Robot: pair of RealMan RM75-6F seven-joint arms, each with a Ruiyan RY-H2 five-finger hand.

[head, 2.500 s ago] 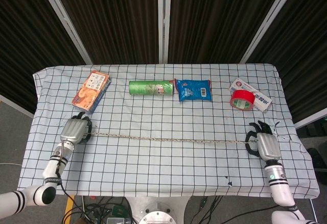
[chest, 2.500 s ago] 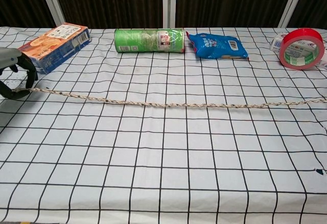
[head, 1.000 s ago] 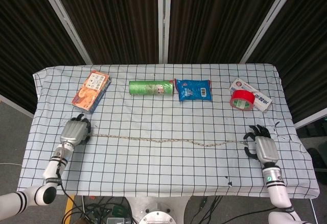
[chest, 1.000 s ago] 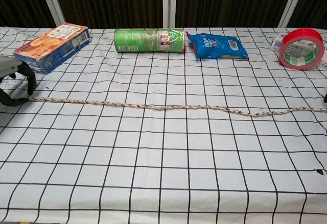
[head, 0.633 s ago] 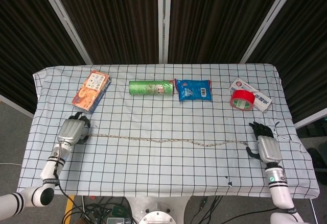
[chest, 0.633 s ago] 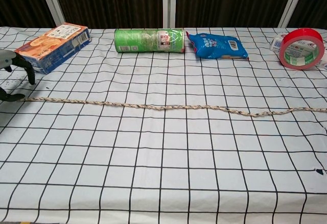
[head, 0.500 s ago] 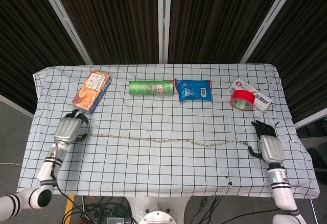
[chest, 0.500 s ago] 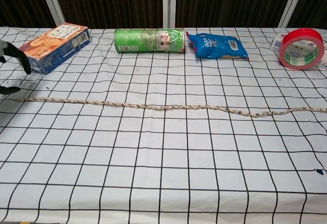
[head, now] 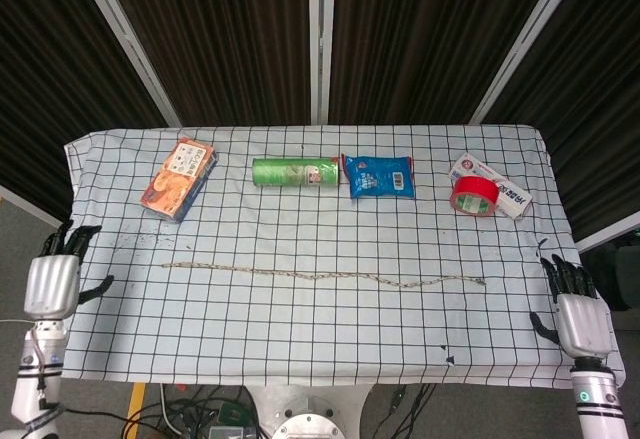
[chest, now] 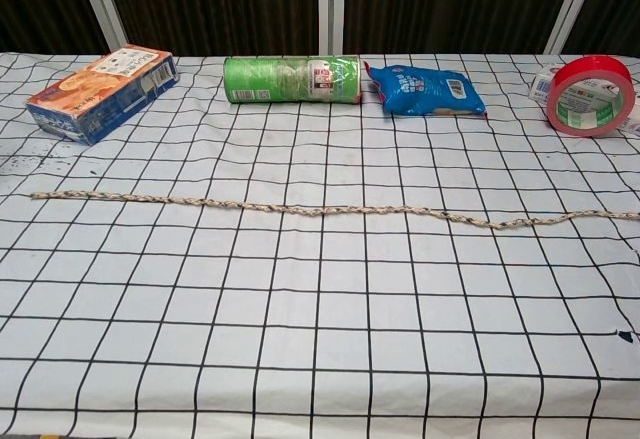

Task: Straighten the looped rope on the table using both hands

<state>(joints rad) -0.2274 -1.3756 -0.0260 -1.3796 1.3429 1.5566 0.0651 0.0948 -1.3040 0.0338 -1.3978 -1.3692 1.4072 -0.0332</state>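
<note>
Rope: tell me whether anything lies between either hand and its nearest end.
Nothing visible does. The rope lies stretched across the table; the left hand and right hand hover open over the table's side edges, with only bare checked cloth between.

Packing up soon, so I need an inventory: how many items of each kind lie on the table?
Rope: 1
Orange box: 1
Green can: 1
Blue snack bag: 1
Red tape roll: 1
White box behind the tape: 1
Total: 6
</note>
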